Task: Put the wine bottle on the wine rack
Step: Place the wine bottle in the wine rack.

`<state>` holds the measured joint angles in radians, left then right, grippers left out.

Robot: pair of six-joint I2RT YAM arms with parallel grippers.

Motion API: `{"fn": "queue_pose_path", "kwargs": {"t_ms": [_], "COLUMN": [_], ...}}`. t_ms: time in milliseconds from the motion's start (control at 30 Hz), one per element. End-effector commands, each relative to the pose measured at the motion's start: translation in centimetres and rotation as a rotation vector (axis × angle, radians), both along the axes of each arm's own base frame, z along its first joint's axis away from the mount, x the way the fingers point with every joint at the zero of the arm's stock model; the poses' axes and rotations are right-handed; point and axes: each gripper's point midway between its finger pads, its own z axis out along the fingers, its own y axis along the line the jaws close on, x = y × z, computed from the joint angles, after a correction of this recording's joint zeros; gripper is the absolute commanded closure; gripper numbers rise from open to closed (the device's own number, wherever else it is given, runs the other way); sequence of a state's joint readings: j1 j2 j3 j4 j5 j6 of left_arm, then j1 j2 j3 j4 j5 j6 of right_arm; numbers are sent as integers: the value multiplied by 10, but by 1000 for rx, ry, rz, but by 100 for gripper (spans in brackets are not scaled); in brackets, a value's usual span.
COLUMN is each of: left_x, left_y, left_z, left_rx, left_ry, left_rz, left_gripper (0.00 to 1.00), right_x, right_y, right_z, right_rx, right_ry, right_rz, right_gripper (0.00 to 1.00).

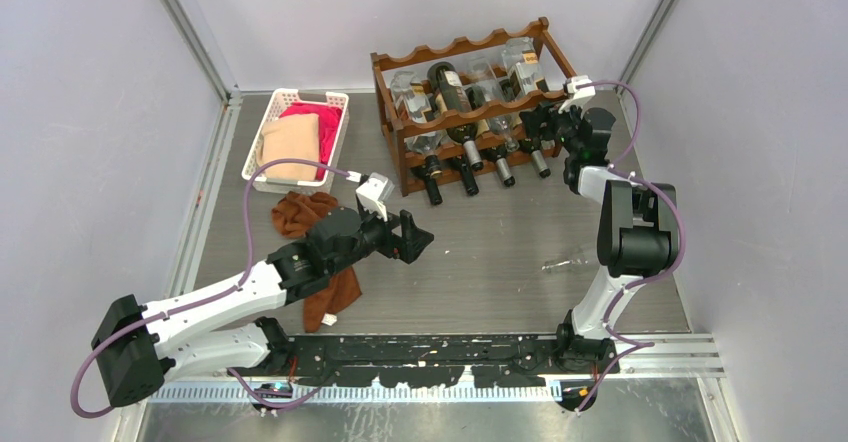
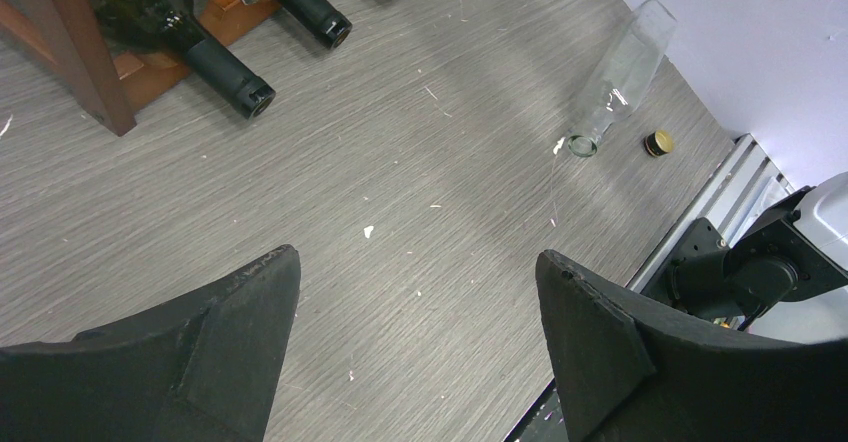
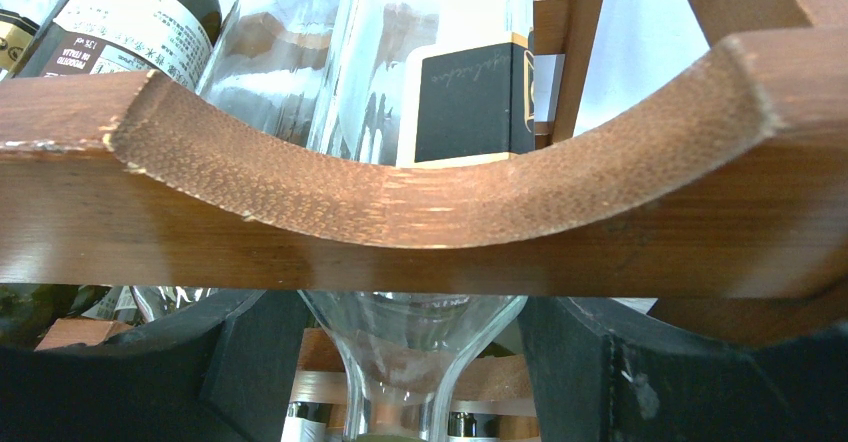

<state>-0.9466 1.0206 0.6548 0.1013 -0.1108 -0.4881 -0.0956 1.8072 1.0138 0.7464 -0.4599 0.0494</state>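
Note:
The dark wooden wine rack [image 1: 470, 45] stands at the back of the table with several bottles lying in its tiers. My right gripper [image 1: 548, 122] is up against its right end. In the right wrist view a clear wine bottle [image 3: 412, 347] lies just under a scalloped rail [image 3: 420, 232]. Its neck runs between my right gripper's [image 3: 410, 307] spread fingers which are closed on its shoulder on each side, so the gripper holds the bottle. Another clear bottle [image 2: 620, 77] lies on the table. My left gripper [image 1: 415, 237] hovers open over bare table, holding nothing.
A white basket [image 1: 262, 127] with pink and tan cloths stands at the back left. In front of it, partly under my left arm, a brown cloth [image 1: 305, 212] lies on the table. A small dark cap [image 2: 657, 143] sits by the loose bottle's mouth. Dark bottle necks [image 2: 225, 72] stick out of the rack's lowest tier.

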Motion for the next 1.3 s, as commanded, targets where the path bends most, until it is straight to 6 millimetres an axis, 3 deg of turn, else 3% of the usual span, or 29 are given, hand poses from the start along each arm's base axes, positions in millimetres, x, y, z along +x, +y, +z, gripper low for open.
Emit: {"fn": "queue_pose_path", "kwargs": {"t_ms": [0,933,1267], "left_x": [6,4,4], "left_y": [-5,-6,-6], "left_z": [43,45,46], "left_rx": [-94,-101,-102], "left_ry": [-86,-87,-90], "left_rz": [-5,-12,-13], "left_gripper": [13,13,13], "right_x": [10,5,5], "right_y": [-11,-22,-24], "right_z": [76,71,68], "right_rx": [-8,-19,-27], "right_ry": [-220,-190,-176], "right_rz": [-64,-134,-144], "right_gripper": [38,22,21]}}
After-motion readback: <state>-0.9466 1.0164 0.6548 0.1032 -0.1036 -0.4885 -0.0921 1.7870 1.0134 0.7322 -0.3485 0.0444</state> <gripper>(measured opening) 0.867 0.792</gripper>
